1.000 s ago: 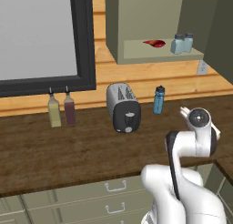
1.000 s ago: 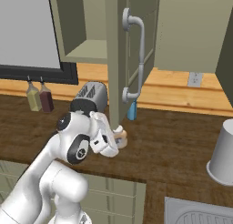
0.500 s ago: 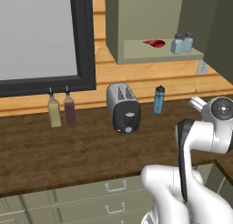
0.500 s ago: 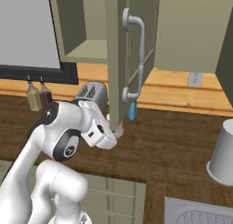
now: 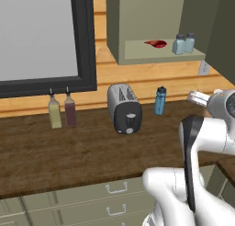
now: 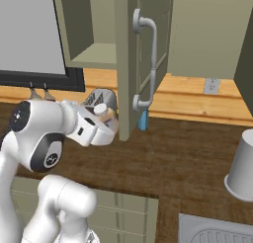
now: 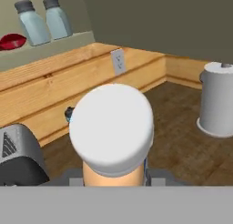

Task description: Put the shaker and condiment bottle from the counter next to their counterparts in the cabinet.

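Note:
My gripper (image 6: 105, 119) is shut on the condiment bottle (image 6: 102, 111), a slim tan-orange bottle with a whitish cap. In the hand view its round cap (image 7: 111, 127) sits close in front of the camera, with the gripper (image 7: 113, 175) at its tan body. The bottle hangs above the counter, left of the open cabinet door (image 6: 129, 64). Up on the cabinet (image 5: 151, 53) shelf, two pale-blue shakers (image 5: 179, 44) (image 5: 189, 42) stand side by side, with a flat red condiment item (image 5: 156, 43) to their left. These also show in the hand view: the shakers (image 7: 32, 22) (image 7: 57, 18) and the red item (image 7: 11, 41).
On the wooden counter stand a toaster (image 5: 125, 108), a blue bottle with a black cap (image 5: 159, 101), and a yellow bottle (image 5: 54, 112) beside a dark-red one (image 5: 70, 111). A pale canister (image 6: 242, 165) stands to the right, near a sink (image 6: 217, 232). The cabinet door carries a metal handle (image 6: 148, 59).
The arm has swung and lifted the hand, carrying the condiment bottle higher and closer to the cabinet. The grip on the bottle holds.

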